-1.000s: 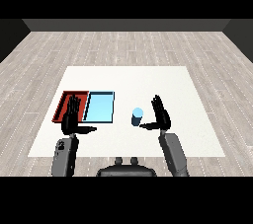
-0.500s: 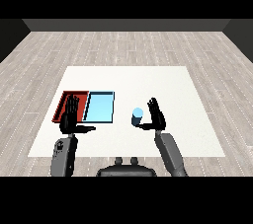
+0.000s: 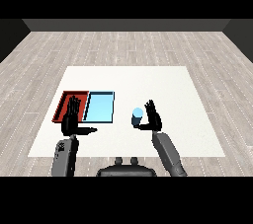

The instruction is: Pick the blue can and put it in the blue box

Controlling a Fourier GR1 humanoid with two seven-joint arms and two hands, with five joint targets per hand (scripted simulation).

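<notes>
Your right hand (image 3: 154, 118) is hovering just right of the blue can (image 3: 137, 116), fingers straight and spread, thumb reaching toward the can's base, holding nothing. The can is standing upright on the white table (image 3: 173, 90), a little right of the blue tray (image 3: 99, 107). You are risking a knock: closing from this offset could tip or push the can away before the fingers wrap it. Your left hand (image 3: 72, 119) is waiting open, overlapping the red tray (image 3: 64, 105) and near the blue tray's left edge, so it could be crowding the drop.
</notes>
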